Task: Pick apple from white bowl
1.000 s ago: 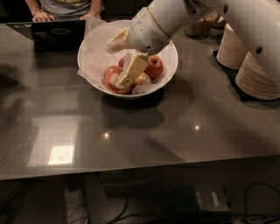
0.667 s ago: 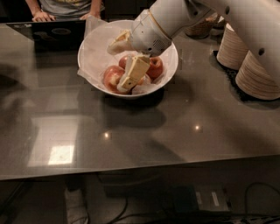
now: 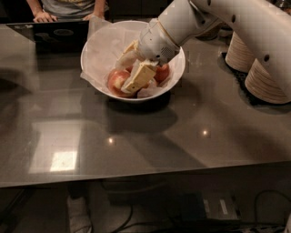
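As the robot's white arm [image 3: 218, 13] reaches in from the far right, its tool [image 3: 133, 66] sits low inside the white bowl [image 3: 177, 77], which stands on the dark, glossy worktop [image 3: 136, 136] toward its far side, left of centre.

Seen from the single camera, the tool's two beige fingers [image 3: 138, 78] are spread. One rests against the near apple [image 3: 116, 82] and the other is higher, toward the crumpled paper [image 3: 102, 48] lining the bowl. Neither appears to be pinching fruit yet. A second apple [image 3: 162, 72] lies just to the right, close beside the tool.

Stacks of beige plates [image 3: 263, 77] stand at the right edge. A person's hand [image 3: 44, 17] rests at the far-left corner, behind a dark laptop [image 3: 54, 34].

The grasp looks imminent, and several things could spoil it. With the fruit packed close, a closing finger may land on the apple's shoulder and squeeze it sideways, so that it rolls away. The loose paper could be caught between finger and skin, spoiling the grip or lifting out with the apple. A lower finger pressing down or outward on the bowl's wall could slide or tip the bowl on the smooth worktop.
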